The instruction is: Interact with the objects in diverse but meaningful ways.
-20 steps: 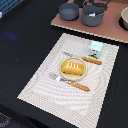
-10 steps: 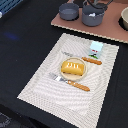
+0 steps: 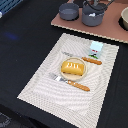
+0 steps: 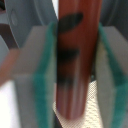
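In the wrist view my gripper (image 4: 75,85) is shut on a reddish-brown sausage stick (image 4: 76,45) with black marks, held upright between the teal pads (image 4: 49,70). Grey metal shows blurred behind it. In the exterior view a dark shape at the top edge over the grey pot (image 3: 93,16) seems to be my gripper (image 3: 95,5). The grey saucepan (image 3: 69,11) stands beside the pot. On the striped placemat (image 3: 45,82) lie a yellow bread-like block (image 3: 73,68) on a round plate, a pale blue carton (image 3: 95,48) and an orange-handled utensil (image 3: 91,60).
An orange-handled fork lies in front of the plate. Pot and saucepan stand on a brown board (image 3: 107,31) at the back. A pale bowl (image 3: 124,19) sits at the exterior view's right edge. The table is black.
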